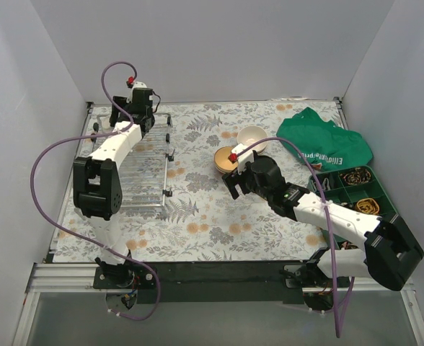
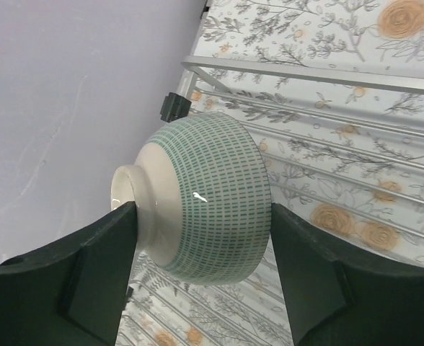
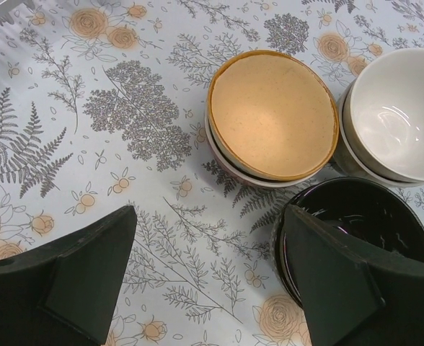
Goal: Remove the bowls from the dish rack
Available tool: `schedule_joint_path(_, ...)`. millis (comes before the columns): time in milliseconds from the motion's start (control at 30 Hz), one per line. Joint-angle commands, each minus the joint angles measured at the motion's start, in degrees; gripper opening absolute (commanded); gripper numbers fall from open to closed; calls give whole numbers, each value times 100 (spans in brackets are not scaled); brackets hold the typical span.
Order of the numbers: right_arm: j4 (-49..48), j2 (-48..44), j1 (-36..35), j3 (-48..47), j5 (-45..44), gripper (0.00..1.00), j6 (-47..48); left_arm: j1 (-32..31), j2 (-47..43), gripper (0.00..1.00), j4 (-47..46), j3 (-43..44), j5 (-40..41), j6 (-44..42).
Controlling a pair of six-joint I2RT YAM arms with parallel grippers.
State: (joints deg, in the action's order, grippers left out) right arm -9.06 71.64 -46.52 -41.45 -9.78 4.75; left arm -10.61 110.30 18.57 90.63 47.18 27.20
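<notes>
- The left gripper [image 2: 202,211] reaches to the far end of the rack [image 1: 144,180], by the back wall.
- Its fingers [image 2: 100,270] stand wide apart with a mint bowl [image 2: 212,180] tipped on its side between them. The foot points to one finger and the rim to the other. Both fingers seem to touch it, so it looks held rather than merely straddled.
- The mint bowl is over the rack's wires; whether it rests on them or is just clear of them cannot be told.
- No other bowl shows on the parts of the rack that the left arm does not cover.
- The right gripper [image 3: 210,213] hangs over the middle of the table [image 1: 197,231], wide open and empty.
- Below it three groups of bowls sit close together on the flowered cloth. A tan bowl [image 3: 273,115] is nested in a reddish bowl [image 3: 225,160], whose rim peeks out. Beside these, a white bowl [image 3: 399,108] is nested in a darker one. Nearest the gripper is a black bowl [image 3: 356,223].
- Judging by this, the job is nearly done: five bowls appear to be on the table already, and the mint one looks like the last to carry over and set down.
</notes>
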Motion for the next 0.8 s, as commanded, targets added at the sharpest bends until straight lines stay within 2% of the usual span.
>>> schedule_joint_path(0,-254,-194,3,-21,204,91,-9,-2,-685,4,401,-151,-524,881)
schedule_joint_path(133,-254,-229,3,-21,424,91,-18,6,-1220,4,551,-414,-1165,1453)
schedule_joint_path(300,-324,-299,3,14,740,91,-36,15,-1818,3,560,-950,-2317,2174)
schedule_joint_path(367,-464,-326,-6,76,1117,90,-62,15,-2072,3,525,-1125,-2825,2526)
schedule_joint_path(533,-790,-317,-6,155,2013,89,-133,15,-2627,2,253,-1732,-3793,3053)
schedule_joint_path(767,-1168,-247,-32,85,2586,89,-220,15,-3506,2,-265,-2462,-5156,3730)
